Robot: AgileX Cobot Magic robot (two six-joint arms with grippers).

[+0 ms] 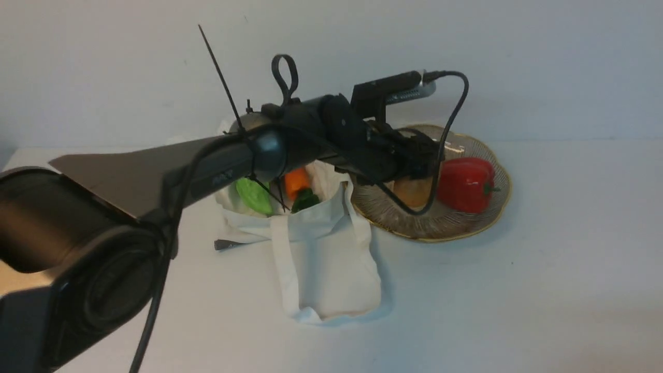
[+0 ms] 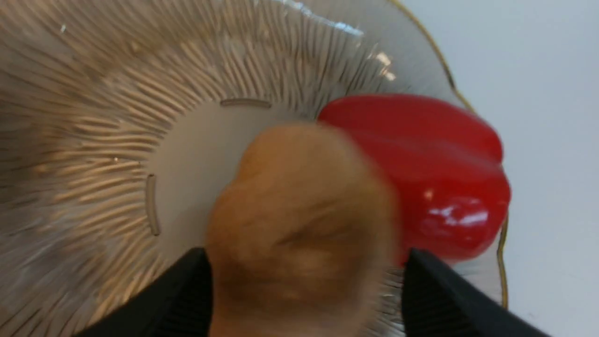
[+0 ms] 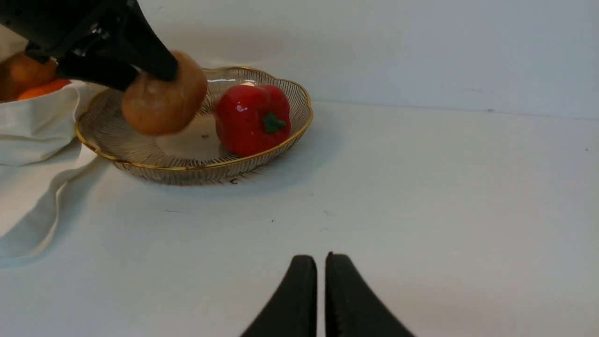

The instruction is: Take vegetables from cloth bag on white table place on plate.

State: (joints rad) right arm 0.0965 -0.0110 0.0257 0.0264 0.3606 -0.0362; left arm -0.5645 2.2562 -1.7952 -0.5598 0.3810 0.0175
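Observation:
My left gripper [image 1: 420, 161] hangs over the brownish ribbed plate [image 1: 469, 228]. Its jaws stand wide apart in the left wrist view [image 2: 306, 267]. A tan potato [image 2: 299, 224] sits blurred between them, with a sliver of plate showing beside one finger [image 2: 435, 295]. In the right wrist view the potato [image 3: 164, 105] is just under the fingertips, above the plate [image 3: 140, 164]. The white cloth bag [image 1: 326, 259] lies left of the plate and holds an orange carrot [image 1: 297, 181], a light green gourd [image 1: 254, 196] and another potato [image 3: 21, 75]. My right gripper [image 3: 320, 260] is shut and empty above the white table [image 1: 544, 290].
A shiny red bell pepper [image 1: 465, 184] lies on the plate's right side, close to the potato. The bag's strap handles [image 1: 282, 269] trail toward me. A small dark object [image 1: 228, 243] lies by the bag's left edge. A wall stands behind the table.

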